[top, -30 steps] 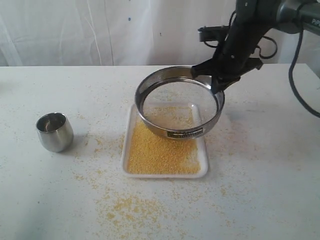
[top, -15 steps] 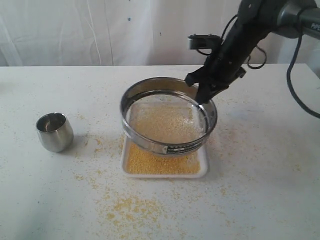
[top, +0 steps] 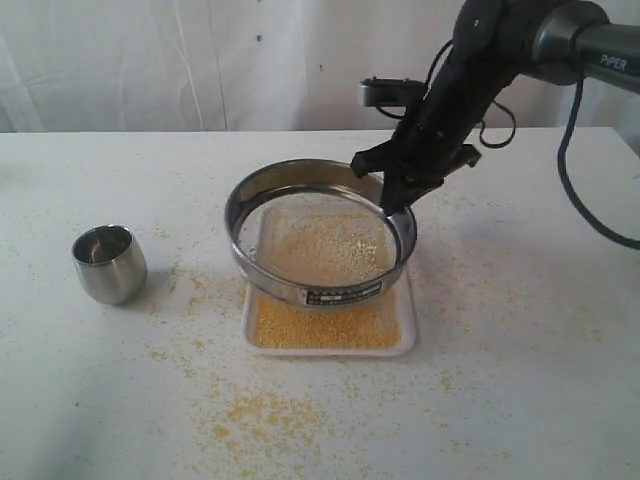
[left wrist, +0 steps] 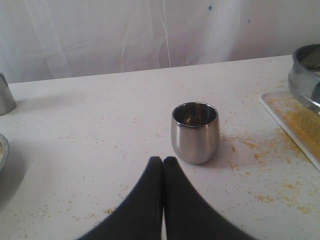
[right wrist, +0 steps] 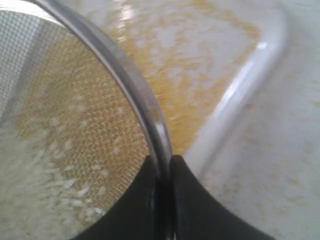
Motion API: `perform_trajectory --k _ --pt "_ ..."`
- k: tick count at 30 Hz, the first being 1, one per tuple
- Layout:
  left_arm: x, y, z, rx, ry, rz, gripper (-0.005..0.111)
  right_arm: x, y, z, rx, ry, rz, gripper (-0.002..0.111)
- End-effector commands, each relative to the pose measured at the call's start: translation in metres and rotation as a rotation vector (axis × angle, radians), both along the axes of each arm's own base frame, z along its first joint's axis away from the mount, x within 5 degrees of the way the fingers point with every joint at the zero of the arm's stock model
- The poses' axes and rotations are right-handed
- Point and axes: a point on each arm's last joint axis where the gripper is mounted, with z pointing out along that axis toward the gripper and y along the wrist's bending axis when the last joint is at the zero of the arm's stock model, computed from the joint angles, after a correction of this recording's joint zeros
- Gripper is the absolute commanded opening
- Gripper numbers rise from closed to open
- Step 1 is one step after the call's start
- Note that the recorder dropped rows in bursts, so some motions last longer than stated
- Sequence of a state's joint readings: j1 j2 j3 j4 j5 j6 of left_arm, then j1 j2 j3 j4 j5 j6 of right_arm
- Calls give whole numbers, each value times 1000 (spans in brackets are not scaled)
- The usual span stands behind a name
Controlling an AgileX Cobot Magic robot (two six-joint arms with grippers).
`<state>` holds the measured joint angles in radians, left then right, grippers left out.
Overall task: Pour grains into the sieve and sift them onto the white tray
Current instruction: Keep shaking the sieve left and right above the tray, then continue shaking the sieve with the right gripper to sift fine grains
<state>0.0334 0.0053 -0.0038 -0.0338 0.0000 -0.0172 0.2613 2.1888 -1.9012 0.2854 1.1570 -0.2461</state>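
Sieve, wide round shallow steel ring with fine mesh bottom (top: pixel 275 283): gripped at its rim by the right gripper. It hangs tilted directly over the white tray. Whether its low edge touches the tray cannot be told.
Right gripper, black two-finger type (top: pixel 397 203): jaws narrow, pinched on the sieve wall, one finger inside the ring and one outside.
Left gripper, black two-finger type (left wrist: pixel 163 167): fingers pressed together with nothing between them.
Coarse grains, pale whitish (top: pixel 325 248): spread thinly on the mesh, just inward of the right gripper's pinch point.
Fine grains, yellow meal-like (top: pixel 320 325): an even layer on the tray floor, beneath the sieve and below the right gripper.
White tray, small flat square with rounded corners and low rim (top: pixel 330 351): flat on the table, under the sieve.
Steel cup, small and rounded (top: pixel 109 262): upright just ahead of the left gripper's fingertips, well apart from the right gripper. It appears empty.
Spilled grains, yellow scatter (top: pixel 255 415): lying on the white table (top: pixel 520 330) around the tray, outside either gripper's hold.
Work done: pouring judged complete. Most of the fine fraction appears to have passed through the mesh.
Work left: judged little, namely clearing any yellow meal remaining among the coarse grains and then setting the sieve down.
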Motion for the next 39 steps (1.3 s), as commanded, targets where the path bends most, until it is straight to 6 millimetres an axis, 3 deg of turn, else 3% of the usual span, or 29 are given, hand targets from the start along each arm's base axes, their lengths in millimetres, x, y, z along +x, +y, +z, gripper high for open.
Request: perform_trajectory --k 1,3,5,6,9,11,14,16,18,20,22,23,26,28,30,33,35,37,39 --pt "0 0 0 -12 -8 2 0 -1 -11 5 -41 17 -58 0" --pt "0 0 0 -12 -8 2 0 -9 9 8 118 -1 218 0" --pt "0 0 0 -12 -8 2 0 -10 12 10 131 -27 285 0" --pt "0 0 0 -12 -8 2 0 -9 7 8 76 -13 241 0" --pt "0 0 0 -12 -8 2 0 7 -18 4 -165 -80 -117 0" --pt "0 0 0 -12 -8 2 0 4 -22 3 -195 -41 -182 0" --pt "0 0 0 -12 -8 2 0 -8 3 5 31 14 159 0" --pt "0 0 0 -12 -8 2 0 -11 11 8 117 -13 264 0" --pt "0 0 0 -12 -8 2 0 -10 3 8 34 -16 230 0" --pt "0 0 0 -12 -8 2 0 3 -16 5 -153 -83 25 0" --pt "0 0 0 -12 -8 2 0 4 -24 3 -205 -56 -168 0" --pt "0 0 0 -12 -8 2 0 1 -22 2 -190 -24 -158 0" --pt "0 0 0 -12 -8 2 0 -11 7 3 91 15 217 0" --pt "0 0 0 -12 -8 2 0 -14 16 6 187 -11 301 0" --pt "0 0 0 -12 -8 2 0 -9 8 4 86 -30 218 0" --pt "0 0 0 -12 -8 2 0 8 -20 2 -167 -129 -143 0" --pt "0 0 0 -12 -8 2 0 8 -26 1 -217 -111 -231 0" --pt "0 0 0 -12 -8 2 0 -2 -12 1 -101 -26 -71 0" --pt "0 0 0 -12 -8 2 0 -15 13 7 160 19 225 0"
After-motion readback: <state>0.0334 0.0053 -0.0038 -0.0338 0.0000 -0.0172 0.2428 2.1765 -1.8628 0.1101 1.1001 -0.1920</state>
